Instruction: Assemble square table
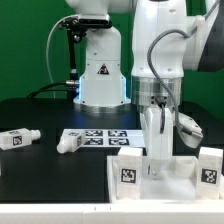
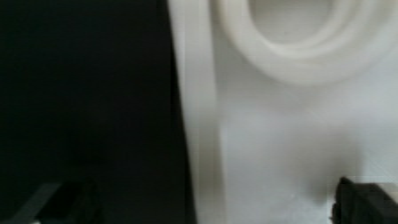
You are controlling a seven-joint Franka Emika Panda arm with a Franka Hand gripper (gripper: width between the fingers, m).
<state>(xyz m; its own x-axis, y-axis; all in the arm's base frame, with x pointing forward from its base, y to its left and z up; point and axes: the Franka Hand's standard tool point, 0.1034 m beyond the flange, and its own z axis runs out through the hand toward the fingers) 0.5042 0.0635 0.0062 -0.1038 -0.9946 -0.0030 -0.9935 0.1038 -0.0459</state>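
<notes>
Exterior view, starting at its left: a short chunky white leg lies on its side on the matte black counter, with a black-and-white square tag on the face that shows. Near it, further toward the exterior view's right, a second leg of the same blocky plastic also lies flat, just beside the marker board, a thin white sheet printed with a row of tags.

Near the front edge sits the square panel, smooth white plastic. At its near-left corner a third leg stands upright, tag facing the camera. The arm comes straight down over the far edge of the panel, and its gripper hangs low between the upright legs. From this side I cannot tell whether it touches the panel. At the panel's other end, at the exterior view's right, a fourth leg stands upright, also tagged.

In the wrist view, glossy white plastic with a straight edge meets the black surface, and a rounded raised ring curves around a hollow. This is the panel. The two dark fingertips sit at opposite sides of the picture. The jaws are spread wide and pinch nothing.
</notes>
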